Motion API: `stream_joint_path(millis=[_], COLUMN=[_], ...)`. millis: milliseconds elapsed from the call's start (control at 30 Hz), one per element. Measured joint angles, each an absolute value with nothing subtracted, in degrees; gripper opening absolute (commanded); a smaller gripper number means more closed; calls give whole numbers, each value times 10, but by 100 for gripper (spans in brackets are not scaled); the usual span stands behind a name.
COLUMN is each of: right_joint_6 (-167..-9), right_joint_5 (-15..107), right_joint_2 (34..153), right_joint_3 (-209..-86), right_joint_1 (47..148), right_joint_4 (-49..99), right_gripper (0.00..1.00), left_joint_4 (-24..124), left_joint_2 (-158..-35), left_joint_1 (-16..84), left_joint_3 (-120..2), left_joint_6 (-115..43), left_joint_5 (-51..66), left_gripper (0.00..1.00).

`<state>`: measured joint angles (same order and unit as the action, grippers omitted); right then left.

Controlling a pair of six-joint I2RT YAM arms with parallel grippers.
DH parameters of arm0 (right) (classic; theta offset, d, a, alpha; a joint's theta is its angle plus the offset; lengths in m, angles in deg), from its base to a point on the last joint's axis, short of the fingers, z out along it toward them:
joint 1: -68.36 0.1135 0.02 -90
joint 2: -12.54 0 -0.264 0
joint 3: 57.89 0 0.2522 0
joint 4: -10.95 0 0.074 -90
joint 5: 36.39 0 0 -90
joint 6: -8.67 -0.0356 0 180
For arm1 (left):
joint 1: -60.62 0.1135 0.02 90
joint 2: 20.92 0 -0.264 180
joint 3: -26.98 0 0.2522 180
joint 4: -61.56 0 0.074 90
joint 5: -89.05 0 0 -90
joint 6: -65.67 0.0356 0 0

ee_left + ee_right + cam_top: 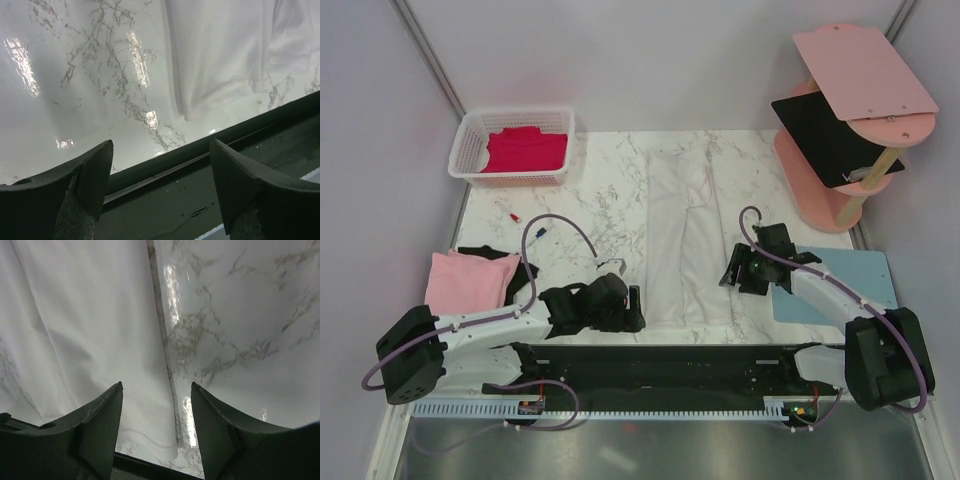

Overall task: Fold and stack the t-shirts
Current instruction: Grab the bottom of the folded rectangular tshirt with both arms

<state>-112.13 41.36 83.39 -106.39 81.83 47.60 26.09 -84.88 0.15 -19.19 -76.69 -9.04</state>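
Left pincer hangs low over the near edge of the table, jaws spread wide with nothing between them. Its wrist view shows bare marble and the dark base rail in the gap. The near left corner of the white t-shirt lies just beyond and to the right of the fingers.

Right pincer is also parted and empty. It sits just beside the right edge of the white t-shirt, towards its near end. In its wrist view the shirt's long edge runs up between the two fingers, with cloth on one side and marble on the other.

The white t-shirt lies flat in the middle of the table. It is folded lengthwise into a long narrow strip that runs from the far side to the near edge, with some creases along it.

At the left near corner the light pink t-shirt lies folded on top of the black t-shirt, which shows along its far and right edges. The magenta-red t-shirt sits folded inside a white basket at the far left corner.

A light-blue mat lies flat under the right arm. A pink shelf stands at the far right corner
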Motion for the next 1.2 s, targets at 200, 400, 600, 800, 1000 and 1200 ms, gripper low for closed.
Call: stream_joint_path(millis=[200,400,600,800,1000,1200], right_joint_6=[-1140,-1159,-1172,-1170,-1176,-1177], right_joint_5=[380,337,305,299,296,302], right_joint_2=[805,772,741,718,717,681], right_joint_3=[-1010,-973,-947,-936,-919,-923], right_joint_1=[818,816,816,816,817,822], right_joint_4=[485,480,491,525,525,525], right_gripper=[62,54,53,22,0,0], left_joint_4=[309,380,437,462,465,409], left_joint_2=[-902,-975,-1025,-1075,-1095,-1075], left_joint_1=[2,2,2,2,2,2], left_joint_3=[-179,-199,-217,-243,-253,-265], left_joint_6=[-787,-794,-799,-805,-805,-804], left_joint_5=[-87,-76,-71,-62,-50,-65], left_gripper=[80,69,61,10,2,2])
